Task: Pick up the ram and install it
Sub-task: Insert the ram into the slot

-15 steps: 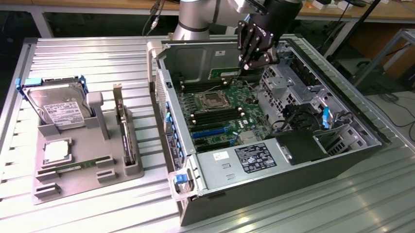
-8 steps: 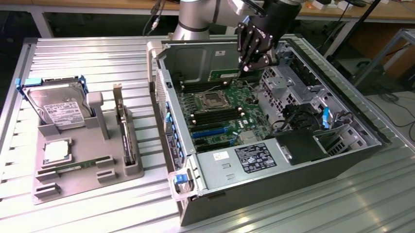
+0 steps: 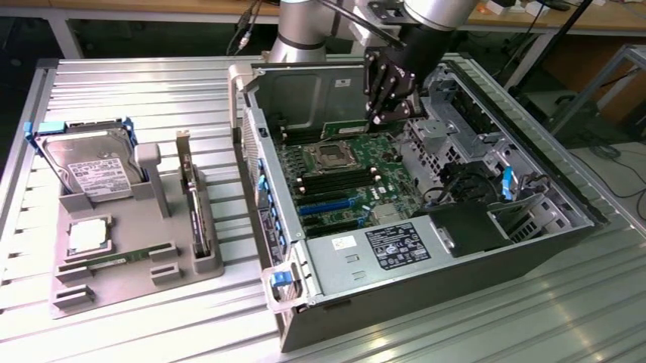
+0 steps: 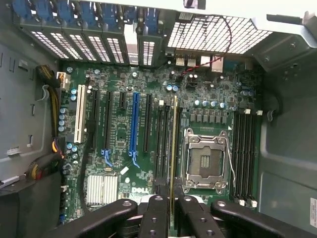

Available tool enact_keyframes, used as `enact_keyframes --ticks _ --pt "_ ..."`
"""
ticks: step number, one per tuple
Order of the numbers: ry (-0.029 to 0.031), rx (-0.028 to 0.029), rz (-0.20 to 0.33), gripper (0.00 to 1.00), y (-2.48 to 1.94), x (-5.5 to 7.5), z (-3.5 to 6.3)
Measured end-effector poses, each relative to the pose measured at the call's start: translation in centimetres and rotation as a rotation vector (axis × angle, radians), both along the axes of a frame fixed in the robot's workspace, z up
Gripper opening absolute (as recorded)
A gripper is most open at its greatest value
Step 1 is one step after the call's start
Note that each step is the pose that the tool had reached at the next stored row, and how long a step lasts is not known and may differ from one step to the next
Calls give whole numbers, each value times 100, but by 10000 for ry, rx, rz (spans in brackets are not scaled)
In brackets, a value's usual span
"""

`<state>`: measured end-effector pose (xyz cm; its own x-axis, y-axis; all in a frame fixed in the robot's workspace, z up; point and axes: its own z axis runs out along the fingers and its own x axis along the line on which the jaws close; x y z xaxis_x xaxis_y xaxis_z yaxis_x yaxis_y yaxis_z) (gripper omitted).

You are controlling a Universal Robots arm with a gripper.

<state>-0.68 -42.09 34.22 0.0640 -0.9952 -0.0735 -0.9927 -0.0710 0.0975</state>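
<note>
My gripper [image 3: 389, 113] hangs inside the open computer case [image 3: 424, 249], above the motherboard [image 4: 124, 148]. In the wrist view the ram [image 4: 173, 148] appears edge-on as a thin yellow-green stick held between the two black fingers [image 4: 154, 218], with the gripper [image 4: 171, 201] shut on it. The stick runs parallel to the black memory slots [image 4: 162, 134] right beside the open CPU socket [image 4: 205, 158], and sits above them. Whether it touches a slot I cannot tell. The same slots [image 3: 338, 181] and socket [image 3: 330, 155] lie below the gripper in the exterior view.
A grey fixture [image 3: 131, 272] on the exterior view's left holds a silver hard drive [image 3: 91, 170], an upright expansion card [image 3: 192, 204] and a CPU chip [image 3: 89, 234]. Case walls, the drive cage [image 3: 454, 136] and cables [image 3: 464, 185] surround the gripper. More memory slots [image 4: 245, 148] lie beyond the socket.
</note>
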Motion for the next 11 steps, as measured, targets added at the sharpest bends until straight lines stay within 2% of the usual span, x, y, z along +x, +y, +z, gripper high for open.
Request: enact_keyframes --ticks 11 --pt "0 -14 7 14 0 0 -289"
